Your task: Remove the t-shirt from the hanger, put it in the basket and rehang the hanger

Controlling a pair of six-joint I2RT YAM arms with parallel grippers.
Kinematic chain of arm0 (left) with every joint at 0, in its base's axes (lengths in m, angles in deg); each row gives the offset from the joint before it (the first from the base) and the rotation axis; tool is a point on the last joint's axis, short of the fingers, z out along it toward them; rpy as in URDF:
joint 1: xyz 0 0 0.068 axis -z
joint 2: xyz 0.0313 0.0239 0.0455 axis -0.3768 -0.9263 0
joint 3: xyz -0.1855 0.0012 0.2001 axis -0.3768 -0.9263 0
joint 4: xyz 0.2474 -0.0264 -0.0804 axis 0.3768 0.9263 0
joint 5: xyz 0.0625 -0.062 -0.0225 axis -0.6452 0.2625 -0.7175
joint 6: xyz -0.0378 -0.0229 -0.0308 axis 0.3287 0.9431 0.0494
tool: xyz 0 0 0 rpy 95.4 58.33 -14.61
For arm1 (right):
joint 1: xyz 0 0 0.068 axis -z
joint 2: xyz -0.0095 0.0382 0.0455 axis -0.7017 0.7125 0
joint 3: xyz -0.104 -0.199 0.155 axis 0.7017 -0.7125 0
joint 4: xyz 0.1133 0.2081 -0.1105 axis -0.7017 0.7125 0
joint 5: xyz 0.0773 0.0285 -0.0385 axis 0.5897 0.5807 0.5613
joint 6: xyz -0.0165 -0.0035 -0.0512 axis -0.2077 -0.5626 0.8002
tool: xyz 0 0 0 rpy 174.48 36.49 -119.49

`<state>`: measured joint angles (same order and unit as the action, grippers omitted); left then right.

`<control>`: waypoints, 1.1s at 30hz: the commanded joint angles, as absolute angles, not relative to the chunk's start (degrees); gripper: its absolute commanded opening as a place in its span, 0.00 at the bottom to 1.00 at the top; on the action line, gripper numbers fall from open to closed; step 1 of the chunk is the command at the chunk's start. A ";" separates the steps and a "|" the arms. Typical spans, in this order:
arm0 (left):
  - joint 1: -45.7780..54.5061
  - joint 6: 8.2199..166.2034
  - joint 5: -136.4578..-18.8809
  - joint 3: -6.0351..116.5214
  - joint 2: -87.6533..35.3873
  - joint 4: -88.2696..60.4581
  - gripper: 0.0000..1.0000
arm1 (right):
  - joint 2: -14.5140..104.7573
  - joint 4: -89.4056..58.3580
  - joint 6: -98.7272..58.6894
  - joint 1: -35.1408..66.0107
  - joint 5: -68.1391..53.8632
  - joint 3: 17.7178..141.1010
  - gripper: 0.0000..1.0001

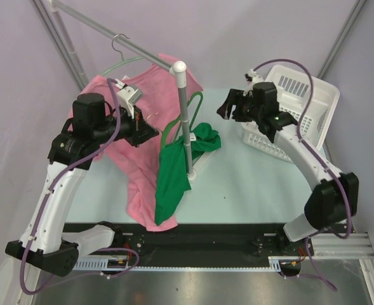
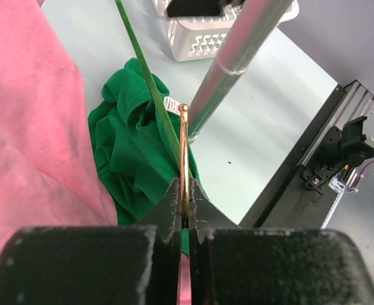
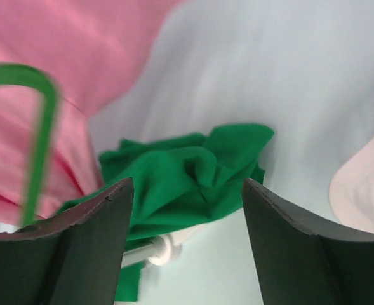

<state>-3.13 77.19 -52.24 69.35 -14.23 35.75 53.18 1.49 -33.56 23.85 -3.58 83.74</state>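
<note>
Left wrist: left claw point(image 2: 185, 198) pinches a thin gold wire point(image 2: 184, 149). Right claw point(image 3: 185, 210) (open, empty) should grab the green t-shirt point(image 3: 196, 168) by a loose fold.

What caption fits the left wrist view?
Left claw pinching a gold wire, green shirt and pink shirt behind.

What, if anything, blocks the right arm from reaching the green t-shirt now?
Probably nothing, so yes. The right tool is open and faces the green t-shirt directly, with no object between them. Only the rack pole and a green hanger are close beside the cloth.
</note>
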 commanded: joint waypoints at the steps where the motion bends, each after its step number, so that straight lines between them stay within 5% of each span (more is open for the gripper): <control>1: -2.36 80.02 -48.41 72.28 -16.81 30.04 0.00 | 44.38 -8.98 -44.99 23.82 -1.71 80.09 0.76; 4: -2.36 81.69 -46.04 72.37 -18.83 27.67 0.00 | 42.35 -25.04 -56.68 21.45 1.83 74.81 0.75; 7: -2.36 83.01 -44.89 72.63 -19.98 26.08 0.00 | 44.54 -26.66 -64.87 17.77 -2.10 75.49 0.61; 12: -2.36 82.67 -44.62 73.07 -20.51 26.25 0.00 | 48.84 -28.07 -69.27 12.58 -7.57 77.42 0.72; 18: -2.36 81.96 -43.31 72.55 -20.60 26.26 0.00 | 53.68 -25.52 -72.79 8.79 -11.61 80.67 0.72; 21: -2.36 81.79 -42.86 72.11 -20.69 26.34 0.00 | 55.62 -27.10 -75.42 8.35 -10.83 81.64 0.57; 22: -2.36 81.70 -42.86 72.19 -20.86 26.52 0.00 | 56.41 -28.15 -75.87 8.35 -10.74 81.73 0.41; 27: -2.36 82.31 -46.37 71.84 -20.51 27.40 0.01 | 56.68 -29.57 -78.06 8.44 -13.89 83.05 0.17; 28: -2.36 82.66 -47.60 71.93 -20.60 27.48 0.04 | 56.33 -29.48 -78.07 8.44 -14.68 83.75 0.05; 33: -2.45 85.64 -53.84 70.62 -18.76 27.49 0.45 | 56.06 -28.78 -72.28 8.44 -20.91 87.53 0.00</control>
<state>-2.85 81.68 -51.25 69.94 -21.38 30.41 56.44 -27.50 -78.50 8.36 -14.31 82.86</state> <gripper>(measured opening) 0.322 0.124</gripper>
